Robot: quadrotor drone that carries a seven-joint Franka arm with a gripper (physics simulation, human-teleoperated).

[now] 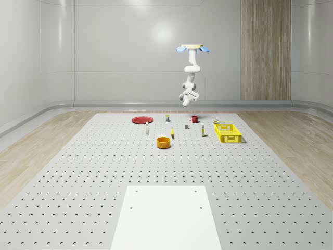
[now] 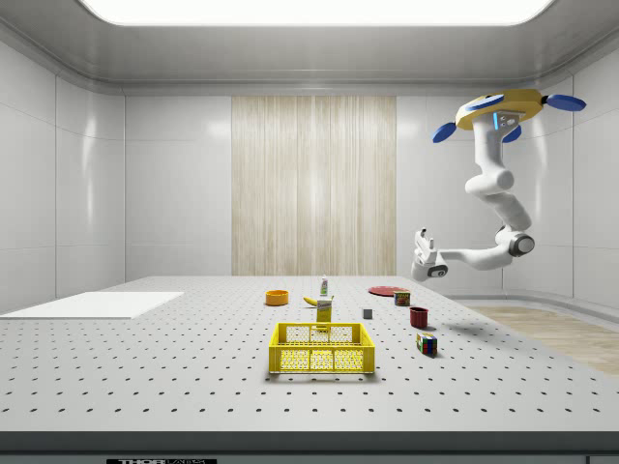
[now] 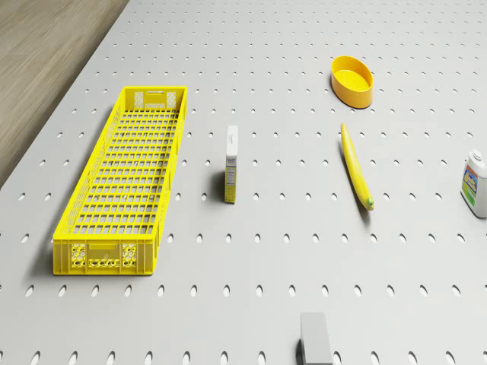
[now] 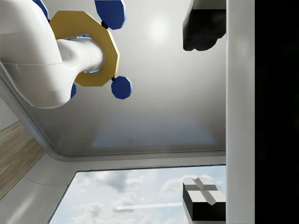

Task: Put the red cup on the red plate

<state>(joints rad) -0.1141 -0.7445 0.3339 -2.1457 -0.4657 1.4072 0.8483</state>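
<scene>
I am hovering high above the far end of the perforated grey table (image 1: 78,172), over the small red cup (image 1: 194,119), with my white two-finger claw (image 2: 423,253) hanging well above it — to do the approach well, I am judging that I should swing my wrist to point down at the cup and descend straight onto it, staying clear of the small grey block (image 1: 187,126) nearby. My fingers (image 4: 203,201) are standing wide apart, holding and touching nothing. The flat red plate (image 1: 141,120) is lying well to the cup's left in the whole-scene view.
</scene>
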